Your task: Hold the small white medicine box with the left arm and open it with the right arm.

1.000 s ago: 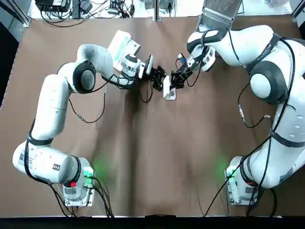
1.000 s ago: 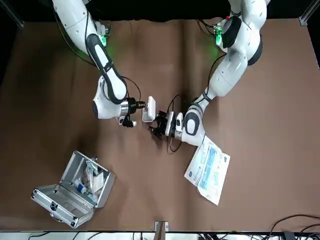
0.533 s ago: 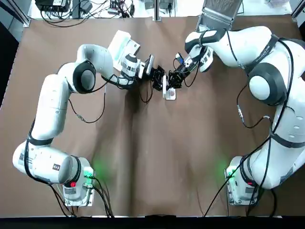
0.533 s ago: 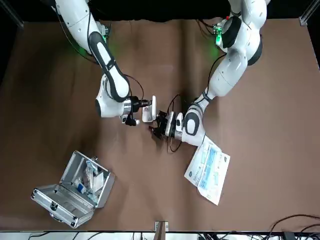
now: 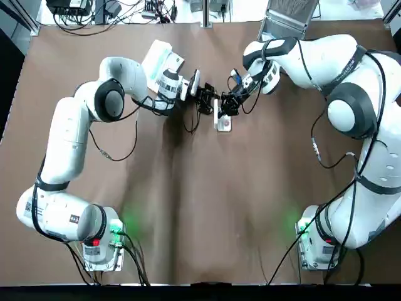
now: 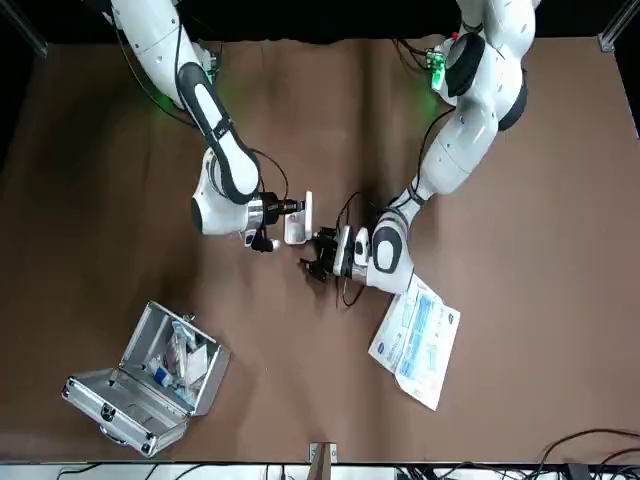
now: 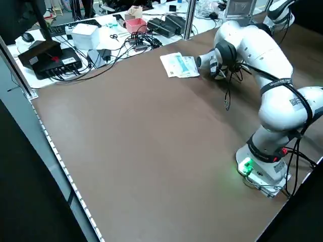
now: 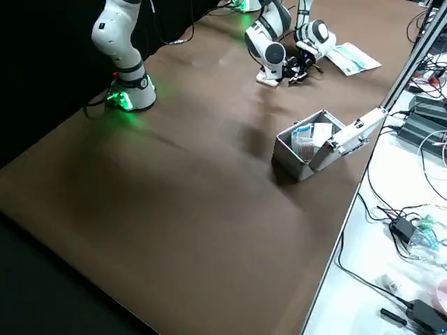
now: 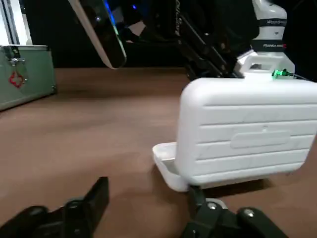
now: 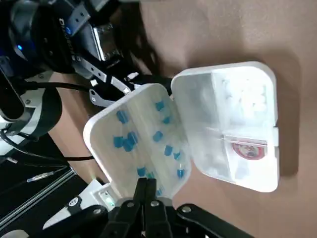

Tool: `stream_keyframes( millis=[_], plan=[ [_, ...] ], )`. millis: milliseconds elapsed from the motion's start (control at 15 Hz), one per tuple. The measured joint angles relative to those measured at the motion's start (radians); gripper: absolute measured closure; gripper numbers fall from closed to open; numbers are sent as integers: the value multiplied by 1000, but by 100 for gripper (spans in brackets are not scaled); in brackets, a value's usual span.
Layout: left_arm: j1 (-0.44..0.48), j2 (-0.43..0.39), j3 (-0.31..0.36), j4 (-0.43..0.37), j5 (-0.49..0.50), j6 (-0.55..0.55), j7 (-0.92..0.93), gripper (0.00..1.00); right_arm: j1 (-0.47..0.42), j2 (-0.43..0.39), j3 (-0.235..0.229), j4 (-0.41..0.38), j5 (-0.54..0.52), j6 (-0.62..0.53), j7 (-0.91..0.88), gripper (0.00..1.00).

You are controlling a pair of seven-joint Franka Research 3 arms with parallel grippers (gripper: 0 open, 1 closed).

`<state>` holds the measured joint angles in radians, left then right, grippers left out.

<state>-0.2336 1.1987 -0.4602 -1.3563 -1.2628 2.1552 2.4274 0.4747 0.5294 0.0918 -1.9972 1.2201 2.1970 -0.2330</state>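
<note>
Already open medicine box (image 10: 265, 176), seemingly blue capsules (image 10: 159, 135) inside

Red emblem (image 10: 249, 150) on medicine box (image 10: 270, 178), wording illegible

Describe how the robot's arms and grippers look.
Both the left arm and right arm are glossy white rounded segments with dark joint rings, black cables looping alongside, green lights at their bases. The left gripper and right gripper are black, two-fingered.
</note>
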Motion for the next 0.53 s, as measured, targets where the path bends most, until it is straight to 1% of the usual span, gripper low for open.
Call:
stream_keyframes(
  millis=[200, 267, 533],
  plan=[
    [12, -8, 2, -1, 9, -5, 0, 1, 4, 0, 0, 4, 2, 4, 0, 99],
    [20, -15, 2, -1, 22, -17, 0, 0, 6, 0, 0, 6, 5, 4, 0, 99],
    [66, -67, 1, -23, 63, -59, -16, 0, 16, 0, 0, 17, 22, 5, 0, 99]
  ],
)
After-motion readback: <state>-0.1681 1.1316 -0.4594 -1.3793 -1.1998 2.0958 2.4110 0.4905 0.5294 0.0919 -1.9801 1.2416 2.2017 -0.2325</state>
